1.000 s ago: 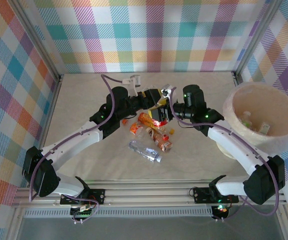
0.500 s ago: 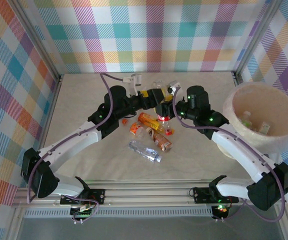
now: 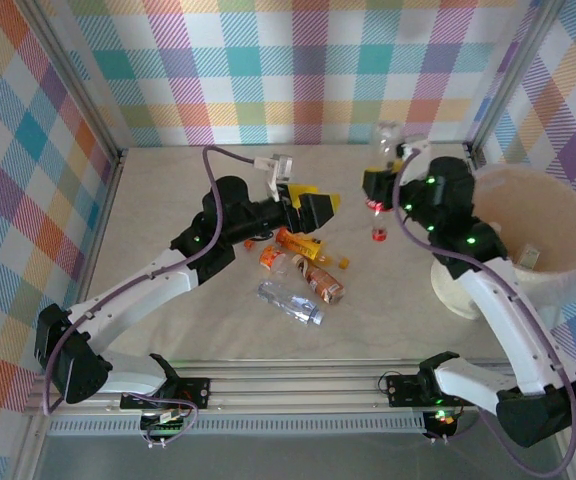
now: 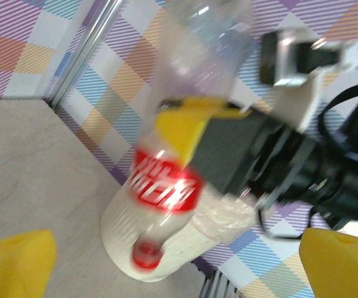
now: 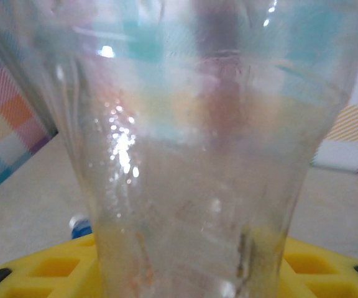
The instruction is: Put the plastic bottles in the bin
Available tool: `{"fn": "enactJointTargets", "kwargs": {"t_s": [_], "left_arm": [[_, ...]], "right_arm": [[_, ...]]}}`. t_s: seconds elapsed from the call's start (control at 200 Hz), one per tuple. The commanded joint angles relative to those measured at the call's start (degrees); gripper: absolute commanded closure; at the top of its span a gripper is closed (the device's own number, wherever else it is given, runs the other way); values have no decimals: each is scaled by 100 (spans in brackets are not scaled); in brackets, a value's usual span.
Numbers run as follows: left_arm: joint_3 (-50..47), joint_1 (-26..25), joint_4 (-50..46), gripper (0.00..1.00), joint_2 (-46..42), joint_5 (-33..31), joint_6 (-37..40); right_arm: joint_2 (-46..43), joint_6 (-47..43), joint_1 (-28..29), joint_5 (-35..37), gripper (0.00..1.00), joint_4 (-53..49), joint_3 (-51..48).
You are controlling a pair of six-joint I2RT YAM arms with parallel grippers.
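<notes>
While a red-labelled plastic bottle [image 4: 163,186] hangs cap-down, clamped in the jaws of the right gripper [image 3: 376,185] and raised, apparently to clear the rim, the bin [image 3: 558,220] sits just beside them. The left gripper [image 3: 316,198] holds its jaws wide apart above the other bottles [image 3: 298,265] heaped on the surface [image 3: 168,200], seemingly ready for another pick.

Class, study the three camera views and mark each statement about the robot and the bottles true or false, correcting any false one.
1. The right end effector grips a red-labelled bottle. True.
2. The left end effector is closed on a bottle. False: it is open and empty.
3. The held bottle hangs with its red cap downward. True.
4. Every bottle is in the bin. False: several bottles lie on the table, outside the bin.
</notes>
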Motion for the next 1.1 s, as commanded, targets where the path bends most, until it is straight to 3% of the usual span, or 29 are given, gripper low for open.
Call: {"fn": "enactJointTargets", "kwargs": {"t_s": [0.0, 0.295, 0.51, 0.82, 1.095], "left_arm": [[-141, -61, -71, 0, -152, -113, 163], [-279, -69, -304, 0, -194, -264, 173], [-389, -65, -504, 0, -292, -426, 221], [-241, -70, -554, 0, -150, -437, 231], [-23, -65, -915, 0, 89, -453, 128]], "right_arm": [[-303, -121, -398, 131, 50, -218, 487], [-172, -354, -1602, 878, 50, -800, 1377], [-49, -699, -2350, 1654, 52, -967, 1403], [24, -781, -3865, 288, 49, -1286, 1127], [-184, -1284, -4207, -22, 44, -1742, 706]]}}
